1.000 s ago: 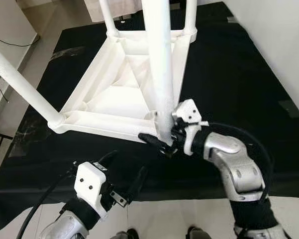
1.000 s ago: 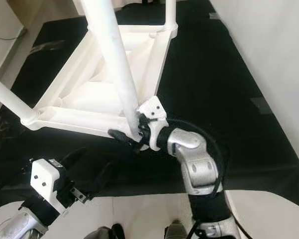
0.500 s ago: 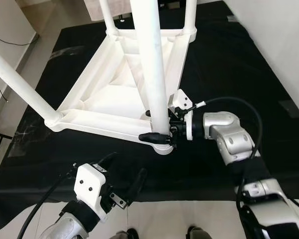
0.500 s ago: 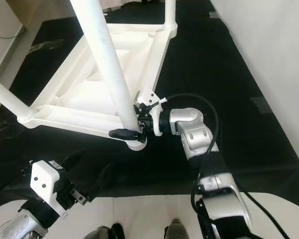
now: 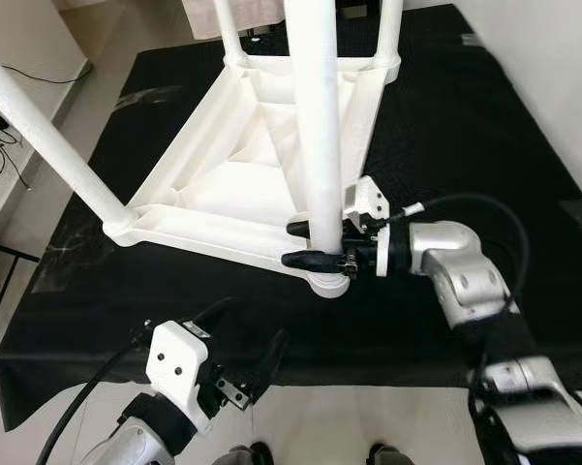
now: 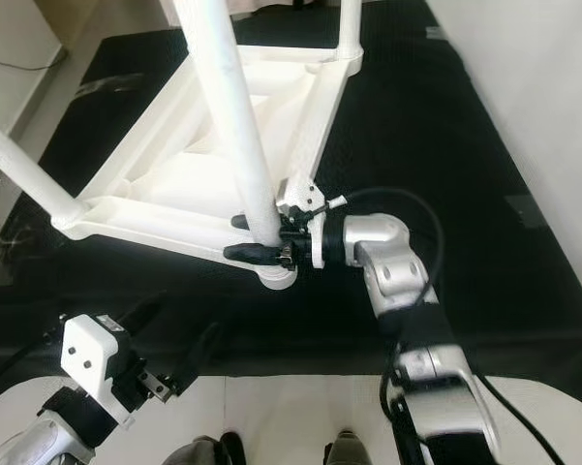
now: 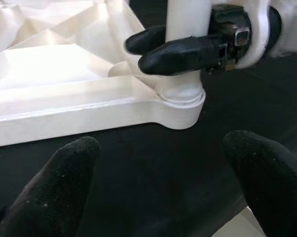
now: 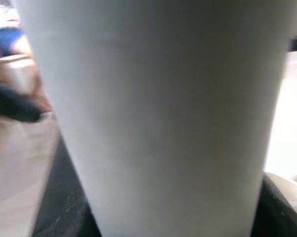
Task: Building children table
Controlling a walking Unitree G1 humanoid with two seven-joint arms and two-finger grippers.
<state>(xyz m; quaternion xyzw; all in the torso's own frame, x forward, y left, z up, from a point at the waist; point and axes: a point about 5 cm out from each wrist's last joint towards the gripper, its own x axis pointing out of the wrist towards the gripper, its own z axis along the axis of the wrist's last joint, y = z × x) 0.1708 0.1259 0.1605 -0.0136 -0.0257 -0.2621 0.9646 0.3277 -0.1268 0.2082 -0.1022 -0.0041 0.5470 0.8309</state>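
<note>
The white children's table (image 5: 223,184) lies upside down on a black mat (image 5: 465,126), its legs pointing up. My right gripper (image 5: 289,244) is shut on the near leg (image 5: 320,126) just above the corner socket (image 7: 180,98), one black finger on each side of it. That leg (image 8: 158,113) sits close before the right wrist camera. My left gripper (image 5: 242,334) is open, low over the mat's front edge, a short way from that corner. Its fingers (image 7: 54,192) hold nothing.
Another leg (image 5: 48,145) slants up at the left corner, and two far legs (image 5: 230,29) stand at the back. A white wall (image 5: 562,58) borders the mat on the right. Pale floor with a cable (image 5: 5,136) lies on the left.
The right arm has stretched out, its wrist turning level, and the held leg now stands upright in the corner socket. The camera has shifted slightly. The left gripper has not moved.
</note>
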